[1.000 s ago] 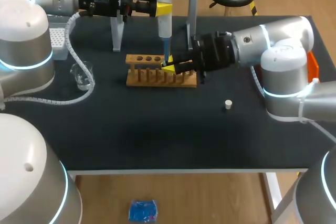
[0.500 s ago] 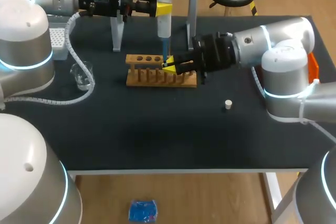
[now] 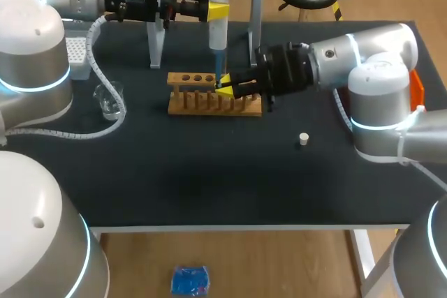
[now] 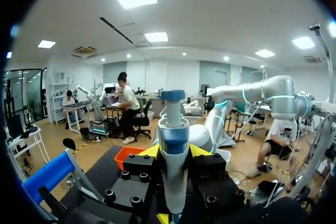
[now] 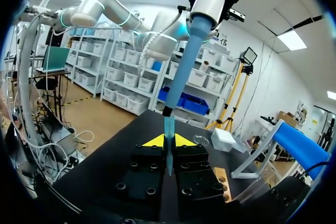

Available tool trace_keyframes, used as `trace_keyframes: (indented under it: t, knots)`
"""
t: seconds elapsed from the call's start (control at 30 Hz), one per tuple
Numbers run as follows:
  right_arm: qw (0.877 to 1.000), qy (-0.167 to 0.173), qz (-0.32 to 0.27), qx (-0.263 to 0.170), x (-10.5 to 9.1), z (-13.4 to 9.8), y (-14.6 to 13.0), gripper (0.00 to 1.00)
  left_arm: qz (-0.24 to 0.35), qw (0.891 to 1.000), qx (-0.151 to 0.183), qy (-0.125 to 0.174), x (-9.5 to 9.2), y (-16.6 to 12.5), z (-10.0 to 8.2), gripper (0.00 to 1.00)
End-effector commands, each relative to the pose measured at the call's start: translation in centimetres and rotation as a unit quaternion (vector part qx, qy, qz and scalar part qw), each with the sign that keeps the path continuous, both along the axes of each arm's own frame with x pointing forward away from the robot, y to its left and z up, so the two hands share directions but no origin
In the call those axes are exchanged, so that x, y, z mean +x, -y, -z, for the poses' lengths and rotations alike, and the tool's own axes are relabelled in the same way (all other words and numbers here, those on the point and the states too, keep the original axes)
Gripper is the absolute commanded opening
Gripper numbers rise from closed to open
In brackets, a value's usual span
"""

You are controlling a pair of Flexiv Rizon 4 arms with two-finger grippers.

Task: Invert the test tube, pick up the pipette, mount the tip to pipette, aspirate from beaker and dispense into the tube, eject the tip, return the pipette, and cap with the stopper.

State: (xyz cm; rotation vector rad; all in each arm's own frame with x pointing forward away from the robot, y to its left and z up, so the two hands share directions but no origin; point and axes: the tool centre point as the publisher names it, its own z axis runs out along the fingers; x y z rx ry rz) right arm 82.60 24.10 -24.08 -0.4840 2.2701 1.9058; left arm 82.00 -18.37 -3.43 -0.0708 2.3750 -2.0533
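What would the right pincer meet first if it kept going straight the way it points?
The pipette tip sits between the fingers of the right pincer; past it, likely open space above the table, though depth is unclear.

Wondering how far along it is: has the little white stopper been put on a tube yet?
No, the stopper lies alone on the table, apart from the rack.

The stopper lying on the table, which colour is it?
White; the stopper shows best in the head view.
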Motion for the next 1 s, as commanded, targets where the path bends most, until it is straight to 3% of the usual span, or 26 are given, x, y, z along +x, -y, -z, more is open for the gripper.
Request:
trace_keyframes:
  t: [0.03, 0.37, 0.8, 1.0]
  knots:
    - [1.000, 0.000, -0.001, 0.001, -0.2, 0.1, 0.3, 0.00, 0.002, 1.000, 0.001, 0.000, 0.1, -0.1, 0.1, 0.00]
    - [1.000, -0.007, -0.003, 0.007, -0.5, -0.2, 0.3, 0.00, 0.002, 1.000, 0.001, 0.000, 0.1, -0.1, 0.1, 0.00]
    - [0.993, -0.114, -0.006, 0.044, -1.2, -0.9, 0.4, 0.00, 0.002, 1.000, 0.001, 0.000, 0.1, -0.1, 0.1, 0.00]
    - [0.989, -0.135, 0.002, 0.063, -1.1, -1.3, 0.1, 0.00, 0.002, 1.000, 0.001, 0.000, 0.1, -0.1, 0.1, 0.00]
